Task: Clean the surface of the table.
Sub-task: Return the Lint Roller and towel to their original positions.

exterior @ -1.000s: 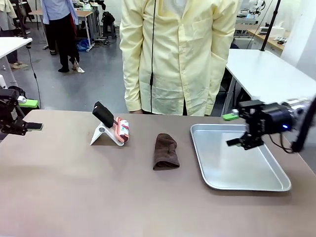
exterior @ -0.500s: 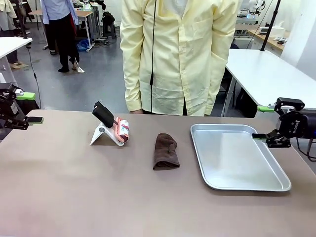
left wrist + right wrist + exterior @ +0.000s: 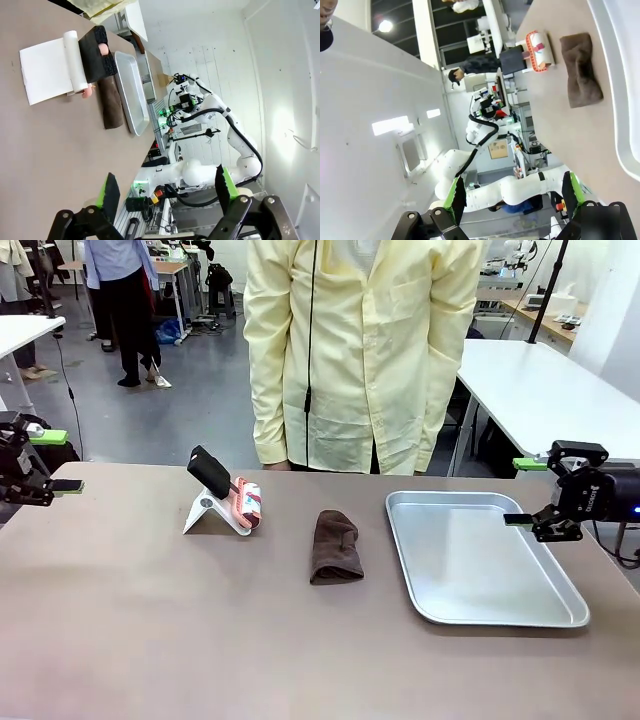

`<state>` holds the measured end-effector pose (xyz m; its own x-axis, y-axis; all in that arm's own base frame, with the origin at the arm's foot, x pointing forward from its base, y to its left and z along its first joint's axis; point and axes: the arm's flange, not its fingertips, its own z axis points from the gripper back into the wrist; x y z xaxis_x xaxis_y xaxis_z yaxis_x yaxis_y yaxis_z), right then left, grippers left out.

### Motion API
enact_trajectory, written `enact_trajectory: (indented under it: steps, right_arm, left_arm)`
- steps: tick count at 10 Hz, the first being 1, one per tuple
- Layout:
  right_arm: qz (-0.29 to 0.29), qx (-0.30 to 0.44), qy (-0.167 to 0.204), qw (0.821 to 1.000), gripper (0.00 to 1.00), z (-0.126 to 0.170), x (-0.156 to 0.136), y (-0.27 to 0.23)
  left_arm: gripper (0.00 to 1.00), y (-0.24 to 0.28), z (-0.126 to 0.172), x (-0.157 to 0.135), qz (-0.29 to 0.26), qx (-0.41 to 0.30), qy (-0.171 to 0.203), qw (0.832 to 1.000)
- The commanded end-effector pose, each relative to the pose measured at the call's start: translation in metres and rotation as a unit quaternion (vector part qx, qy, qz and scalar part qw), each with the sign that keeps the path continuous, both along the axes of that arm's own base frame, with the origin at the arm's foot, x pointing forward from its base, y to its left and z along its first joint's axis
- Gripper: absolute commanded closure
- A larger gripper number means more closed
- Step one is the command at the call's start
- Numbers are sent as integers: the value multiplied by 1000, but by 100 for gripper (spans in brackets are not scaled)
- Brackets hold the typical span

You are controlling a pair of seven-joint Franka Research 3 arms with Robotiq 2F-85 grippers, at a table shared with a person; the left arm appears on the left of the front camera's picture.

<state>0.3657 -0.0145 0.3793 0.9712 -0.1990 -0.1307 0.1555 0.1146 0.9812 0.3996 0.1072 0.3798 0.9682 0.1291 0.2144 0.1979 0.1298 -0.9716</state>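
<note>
Brown table (image 3: 150, 620) spans the foreground, a folded cloth (image 3: 336, 547) near its middle; left gripper (image 3: 48, 460) and right gripper (image 3: 527, 492) hover at opposite ends, seemingly open and empty

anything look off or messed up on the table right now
Nothing stands out. The brown cloth lies folded near the middle of the table, the metal tray sits flat and bare to its right, and a white stand holding a black item stands upright to its left. No spills or damage show.

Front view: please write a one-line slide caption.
Folded brown cloth lies on the table beside an empty metal tray.
</note>
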Motion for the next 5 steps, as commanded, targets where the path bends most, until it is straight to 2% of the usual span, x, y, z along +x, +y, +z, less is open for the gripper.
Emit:
enact_trajectory:
  steps: [1,5]
  right_arm:
    - [4,-1,-2,1000,0,2,-2,-2]
    - [4,-1,-2,1000,0,2,-2,-2]
  left_arm:
    - [0,-3,1,-4,1,-2,-3,1000]
    - [0,-3,1,-4,1,-2,-3,1000]
